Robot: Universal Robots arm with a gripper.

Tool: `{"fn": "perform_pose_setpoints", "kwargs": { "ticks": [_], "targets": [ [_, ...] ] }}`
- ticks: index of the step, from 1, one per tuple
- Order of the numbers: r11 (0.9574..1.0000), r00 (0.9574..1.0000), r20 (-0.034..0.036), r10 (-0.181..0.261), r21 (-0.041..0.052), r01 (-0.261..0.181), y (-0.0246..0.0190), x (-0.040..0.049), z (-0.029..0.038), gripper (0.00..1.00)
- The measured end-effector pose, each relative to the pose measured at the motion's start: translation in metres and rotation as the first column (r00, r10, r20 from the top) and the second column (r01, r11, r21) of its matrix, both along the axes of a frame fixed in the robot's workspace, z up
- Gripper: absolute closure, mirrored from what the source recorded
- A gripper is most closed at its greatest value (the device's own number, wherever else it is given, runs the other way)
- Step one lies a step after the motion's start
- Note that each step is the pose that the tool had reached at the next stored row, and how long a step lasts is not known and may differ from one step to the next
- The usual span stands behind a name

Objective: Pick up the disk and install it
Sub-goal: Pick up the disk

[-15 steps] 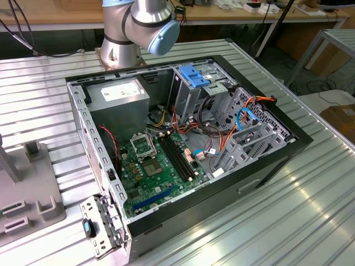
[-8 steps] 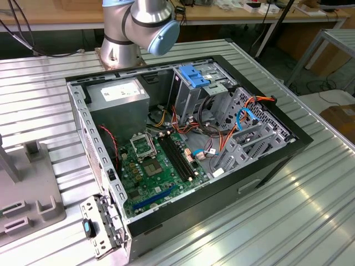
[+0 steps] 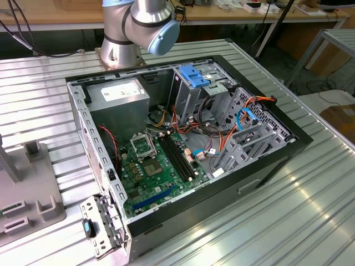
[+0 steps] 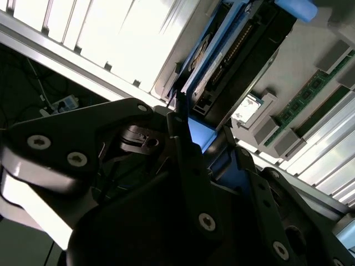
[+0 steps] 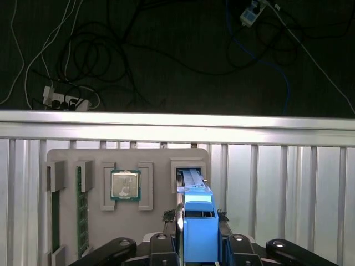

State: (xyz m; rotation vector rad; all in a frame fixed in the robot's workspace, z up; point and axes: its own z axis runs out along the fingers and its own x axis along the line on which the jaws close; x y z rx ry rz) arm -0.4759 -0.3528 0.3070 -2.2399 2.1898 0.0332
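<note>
Blue-framed disk [image 5: 198,219] on edge in the grey tray [image 5: 72,160] — gripper [image 5: 199,217] pinching its sides

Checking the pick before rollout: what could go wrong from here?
1. Disk stands on edge in the tray slot with the end effector at it; a skewed pull could jam it.
2. CPU sits close by; a jolt may unseat it.
3. Loose cables by the cage could snag.

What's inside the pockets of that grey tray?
A square processor chip lies flat in one pocket, green memory sticks stand in narrow slots, and the disk stands on edge in another. The disk's lower part is hidden by its slot and the gripper.
</note>
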Motion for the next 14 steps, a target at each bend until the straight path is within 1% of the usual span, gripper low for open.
{"fn": "perform_pose_setpoints", "kwargs": {
  "ticks": [9, 10, 12, 14],
  "targets": [
    [1.0000, 1.0000, -0.0001, 0.000, 0.0000, 0.000, 0.0000, -0.0007, -0.0006, 0.63],
    [1.0000, 1.0000, 0.0007, 0.000, 0.0004, 0.000, 0.0000, -0.0009, 0.0022, 0.63],
    [1.0000, 1.0000, 0.0001, 0.000, 0.0001, 0.000, 0.0000, -0.0010, 0.0129, 0.63],
    [1.0000, 1.0000, 0.0002, 0.000, 0.0001, 0.000, 0.0000, -0.0010, 0.0138, 0.63]
  ]
}}
